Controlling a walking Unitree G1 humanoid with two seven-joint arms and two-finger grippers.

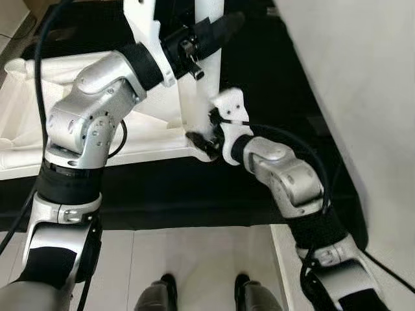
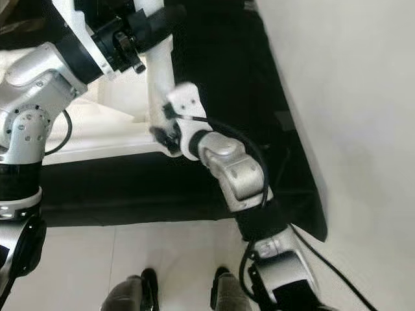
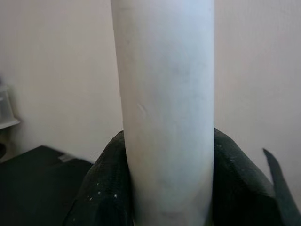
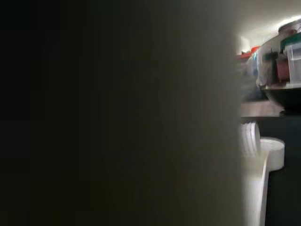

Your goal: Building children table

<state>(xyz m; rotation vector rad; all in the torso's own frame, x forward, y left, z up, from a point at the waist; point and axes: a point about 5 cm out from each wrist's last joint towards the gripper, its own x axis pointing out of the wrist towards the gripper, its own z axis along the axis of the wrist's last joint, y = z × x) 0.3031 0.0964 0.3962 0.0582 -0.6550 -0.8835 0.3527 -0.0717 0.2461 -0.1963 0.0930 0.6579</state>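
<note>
At the near corner of the upturned white tabletop (image 1: 130, 139), which lies on a black mat (image 1: 162, 194), stands the white table leg (image 1: 207, 71) we are fitting, upright and seated at that corner. Our left gripper (image 1: 217, 32) is clamped on the leg well above the tabletop; in the left wrist view the black fingers (image 3: 101, 188) press against both sides of the pale round shaft (image 3: 164, 108), so we read that grip as firm. Our right gripper (image 1: 201, 144) sits low on the same leg, just where it meets the tabletop's corner, but we cannot tell whether its fingers are spread or closed, since the wrist casing hides them and the right wrist view is mostly a dark blurred surface right against the lens. Past that surface, in the same view, a white threaded socket (image 4: 256, 146) shows on another part of the tabletop, apparently without a leg in it. We judge the task to be partway: one leg is at its corner and probably being screwed home, and at least one other leg looks left to do. Nearer us than the tabletop lie pale floor tiles (image 1: 194, 259); to its right rises a plain wall (image 1: 363, 78).
</note>
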